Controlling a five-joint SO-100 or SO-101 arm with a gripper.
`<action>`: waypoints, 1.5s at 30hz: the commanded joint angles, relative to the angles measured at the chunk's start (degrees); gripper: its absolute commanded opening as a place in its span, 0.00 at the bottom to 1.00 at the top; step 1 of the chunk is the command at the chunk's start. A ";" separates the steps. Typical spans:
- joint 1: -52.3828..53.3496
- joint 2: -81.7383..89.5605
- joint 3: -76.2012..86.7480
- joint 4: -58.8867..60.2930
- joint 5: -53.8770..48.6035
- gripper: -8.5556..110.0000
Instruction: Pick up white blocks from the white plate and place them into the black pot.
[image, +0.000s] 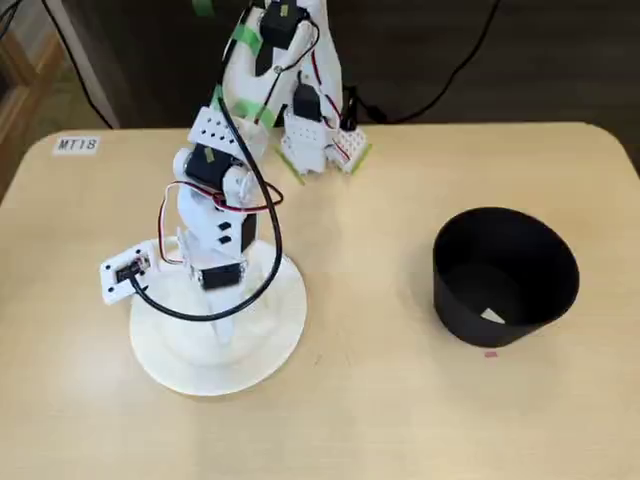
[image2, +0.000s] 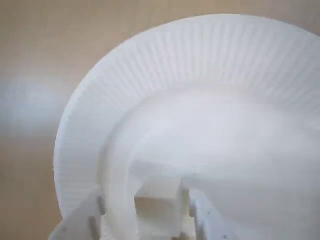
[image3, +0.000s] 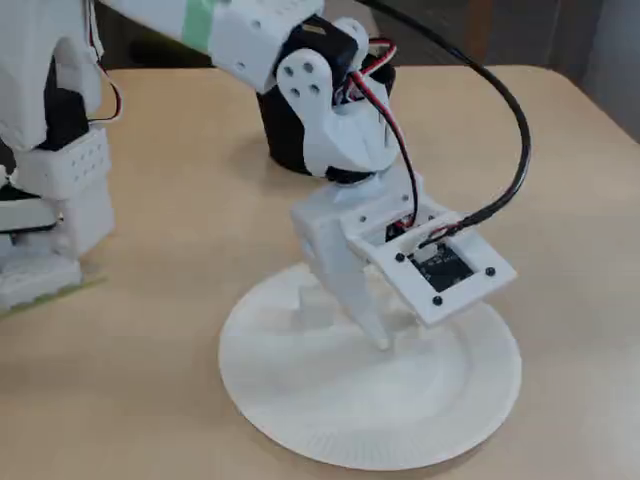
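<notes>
A: Wrist view shows the hand (image2: 157, 220) low over the white plate (image2: 165, 65), its fingers spread either side of one white block (image2: 156, 207). Is it the pick-up step?

B: I'd judge so. Next it must pinch the block, lift, then carry it across the tabletop (image: 380, 400) to the black pot (image: 505, 275), where one pale block (image: 491, 316) already lies.

A: Anything gripped?

B: Not clearly; contact is hard to tell.

Even, bright room light we see in both fixed views, soft shadows, wrist view washed out, blurred at its lower edge.
</notes>
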 joint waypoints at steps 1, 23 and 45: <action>0.53 0.09 -2.81 0.26 -1.05 0.21; -0.97 -0.26 -2.81 1.93 -0.26 0.33; -4.39 -1.32 -3.25 1.58 19.95 0.05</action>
